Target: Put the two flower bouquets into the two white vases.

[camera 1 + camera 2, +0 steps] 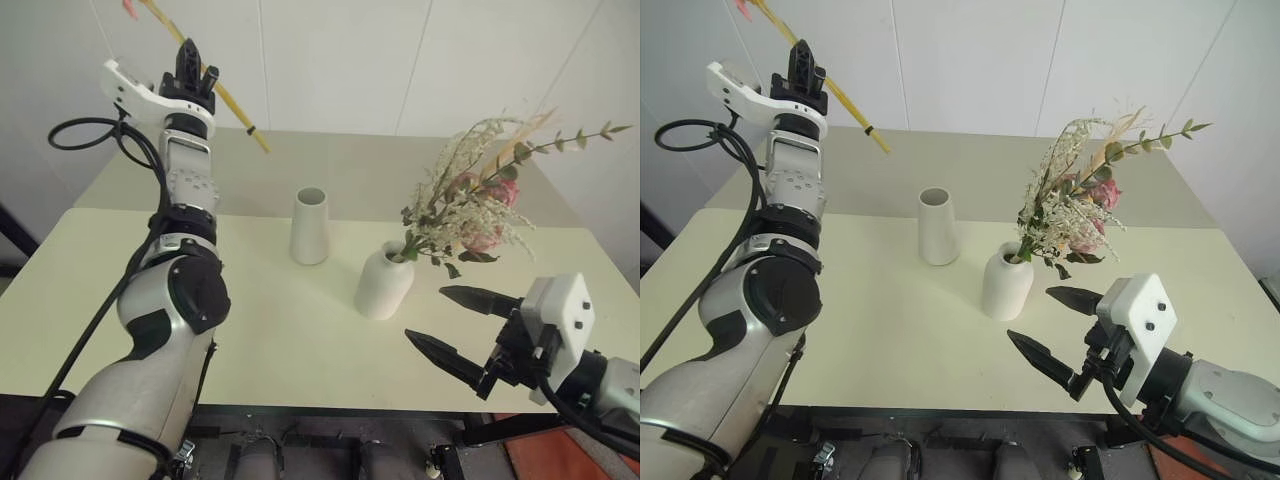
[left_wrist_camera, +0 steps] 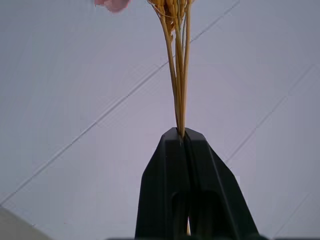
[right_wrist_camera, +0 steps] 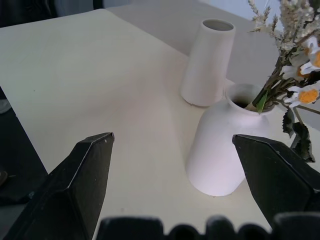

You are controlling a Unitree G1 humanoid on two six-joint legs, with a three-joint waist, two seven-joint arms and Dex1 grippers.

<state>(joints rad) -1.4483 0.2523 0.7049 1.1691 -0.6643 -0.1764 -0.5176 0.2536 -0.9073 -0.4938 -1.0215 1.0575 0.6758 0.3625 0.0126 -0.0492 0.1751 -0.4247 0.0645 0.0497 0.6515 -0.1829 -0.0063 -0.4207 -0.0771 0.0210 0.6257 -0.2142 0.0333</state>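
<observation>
We held the yellow stalks [image 1: 232, 103] clamped in left fingers [image 1: 192, 62], right fingers [image 1: 470, 335] apart; tilted stalks could miss the tall vase [image 1: 310, 226] at twelve o'clock.

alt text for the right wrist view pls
Two white vases stand on a pale table: the short vase holds a bunch of flowers, and the tall vase behind it is empty. The right gripper has its black fingers spread wide.

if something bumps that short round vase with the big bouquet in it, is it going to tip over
Probably fairly easily. The bushy bouquet leans well out to one side of the short vase, so the load looks top-heavy and off-centre. The vase's narrow neck grips only the stems' lower ends. Its wider rounded base should help somewhat; it looks ceramic, so likely fragile.
</observation>
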